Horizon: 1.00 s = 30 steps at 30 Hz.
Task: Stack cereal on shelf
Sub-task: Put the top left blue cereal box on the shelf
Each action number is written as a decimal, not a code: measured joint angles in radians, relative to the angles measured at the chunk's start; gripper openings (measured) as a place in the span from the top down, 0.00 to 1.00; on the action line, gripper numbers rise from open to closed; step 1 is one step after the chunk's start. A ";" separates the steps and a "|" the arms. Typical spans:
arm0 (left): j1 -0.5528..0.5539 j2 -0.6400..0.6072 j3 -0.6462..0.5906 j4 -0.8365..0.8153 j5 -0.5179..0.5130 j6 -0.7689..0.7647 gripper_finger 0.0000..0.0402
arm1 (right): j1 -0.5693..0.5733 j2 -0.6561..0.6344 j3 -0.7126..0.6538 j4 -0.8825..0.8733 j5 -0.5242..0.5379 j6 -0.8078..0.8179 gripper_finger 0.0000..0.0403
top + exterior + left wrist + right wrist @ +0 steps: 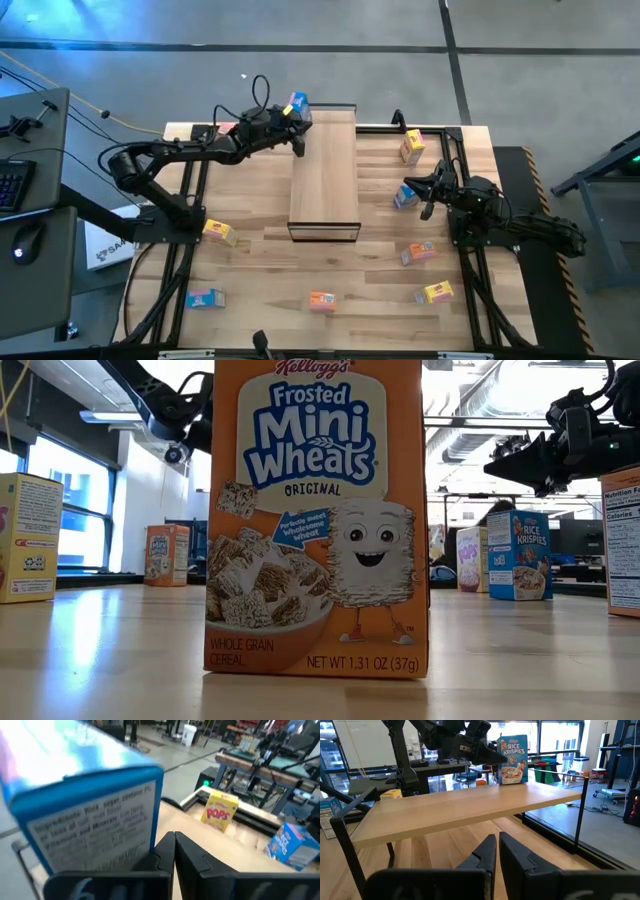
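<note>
Blue cardboard, a Rice Krispies box, stands beside the left gripper at the far left corner of the shelf; in the right wrist view the box stands upright on the plank's far end with the dark fingers closed against its side. Shelf top is one long, smooth, light wood plank on a thin dark metal frame with slim legs at the ends, standing on the slatted wooden tabletop.

Right gripper is held well above the table to the right of the shelf, fingers together with nothing between them, just beside a second blue box standing on the slats.

Remaining cartons, all small rectangular cardboard, scattered on the tabletop:
- yellow Pops box, far right, upright
- orange-red box, right side, upright
- yellow box, near right corner
- orange Frosted Mini-Wheats box, near edge centre; it fills the low view, upright, printed face glossy
- yellow box, left of the shelf's near end
- blue and pink box, near left
</note>
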 joint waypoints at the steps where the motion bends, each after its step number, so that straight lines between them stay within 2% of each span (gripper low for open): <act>1: 0.000 0.006 0.000 0.008 0.008 0.000 1.00 | 0.000 0.000 0.000 0.000 0.000 0.000 0.97; 8: -0.002 0.058 0.000 0.067 0.045 -0.018 1.00 | 0.000 0.000 0.000 0.000 0.000 0.000 0.97; 13: -0.002 0.056 0.001 0.083 0.047 -0.010 1.00 | 0.000 0.000 0.000 0.000 0.000 0.000 0.97; 18: -0.002 0.049 0.028 0.080 0.093 -0.002 1.00 | 0.000 0.000 0.000 0.000 0.000 0.000 0.97; 21: -0.004 0.039 0.051 0.022 0.143 0.002 1.00 | 0.000 0.000 0.000 0.000 0.000 0.000 0.97; 24: -0.024 -0.002 0.078 -0.129 0.163 0.046 1.00 | 0.000 0.000 0.000 0.000 0.000 0.000 0.97; 27: -0.064 -0.065 0.088 -0.315 0.104 0.109 1.00 | 0.000 0.000 0.000 0.000 0.000 0.007 0.97; 30: -0.109 -0.124 0.089 -0.457 -0.074 0.153 1.00 | 0.000 0.000 0.000 0.000 0.000 0.008 0.97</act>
